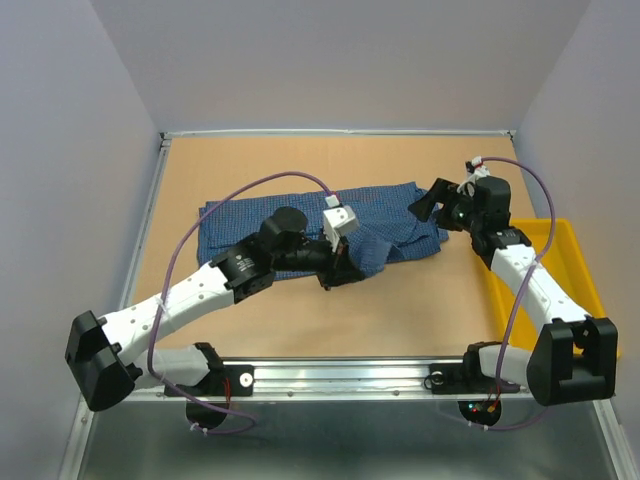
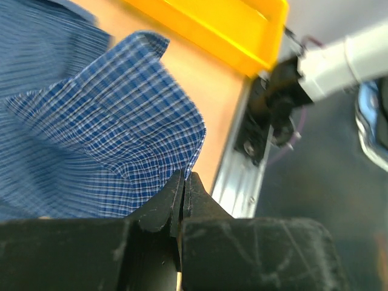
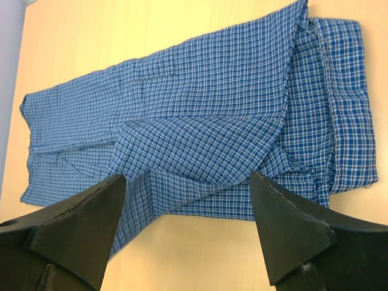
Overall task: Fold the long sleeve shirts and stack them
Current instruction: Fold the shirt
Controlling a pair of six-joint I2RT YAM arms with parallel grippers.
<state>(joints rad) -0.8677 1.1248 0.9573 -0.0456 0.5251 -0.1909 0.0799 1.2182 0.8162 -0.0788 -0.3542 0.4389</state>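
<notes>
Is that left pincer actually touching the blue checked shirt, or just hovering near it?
Touching. The left wrist view shows the left pincer shut, its tips pinching the edge of the blue checked shirt.

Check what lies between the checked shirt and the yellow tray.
Nothing: bare tabletop separates the shirt from the tray, clearest in the left wrist view. From above, the right arm crosses over that stretch.
</notes>
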